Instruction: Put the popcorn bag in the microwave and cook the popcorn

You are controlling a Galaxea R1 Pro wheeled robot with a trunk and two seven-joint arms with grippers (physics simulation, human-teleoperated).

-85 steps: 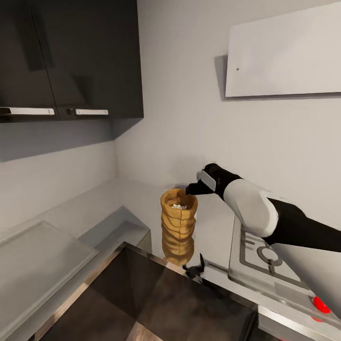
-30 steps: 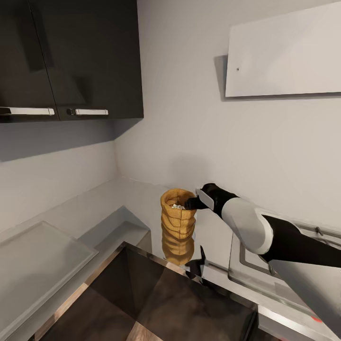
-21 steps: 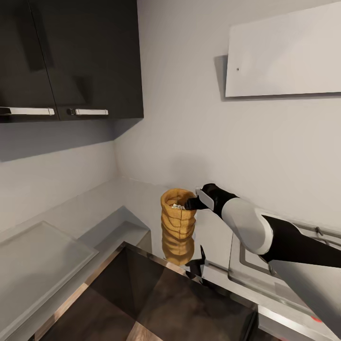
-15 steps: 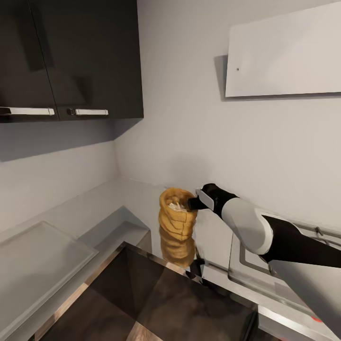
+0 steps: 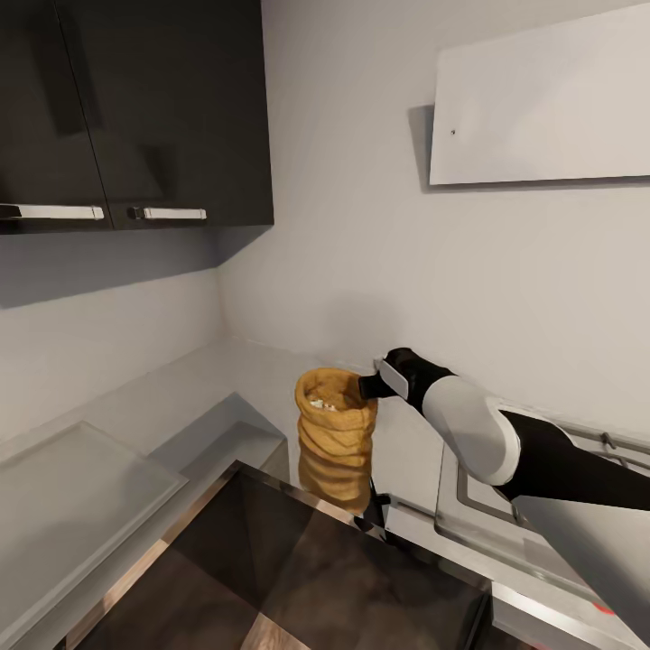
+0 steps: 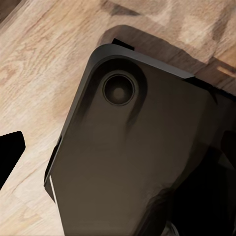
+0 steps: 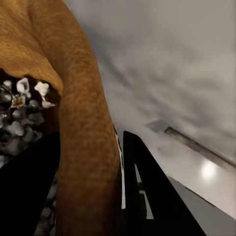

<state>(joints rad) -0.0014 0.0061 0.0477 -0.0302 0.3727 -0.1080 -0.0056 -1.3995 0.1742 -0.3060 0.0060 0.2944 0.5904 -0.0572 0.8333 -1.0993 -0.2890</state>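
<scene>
Kitchen corner, head view: grey glossy counter (image 5: 194,379) under dark wall cabinets (image 5: 135,108), with a gas hob (image 5: 542,506) at the right edge. Popcorn bag (image 5: 336,438) upright on the counter, near the hob, leaning slightly away from the arm. Right end effector (image 5: 370,386) at the bag's rolled rim, on the side facing the hob; fingers in contact with the rim.

Left wrist view: dark rounded housing (image 6: 142,157) over a wooden floor (image 6: 44,64). Left end effector fingers as dark shapes at the frame edges; spread or pressed together cannot be told.

Right wrist view: rolled rim of the popcorn bag (image 7: 83,147) between the two dark fingers (image 7: 147,196), one inside the mouth beside the kernels (image 7: 19,103), one outside against the wall. Right end effector (image 7: 91,189) pinching the rim wall.

Step in hand, as judged: pickup of the bag from the counter, grip made, lift not yet evident. Microwave placement and heating outstanding.

Next move calls for: a straight vertical lift with the mouth kept up, to avoid spilling kernels; a slow carry, since a one-sided rim pinch on crumpled paper is likely to let the bag swing or slip.
</scene>
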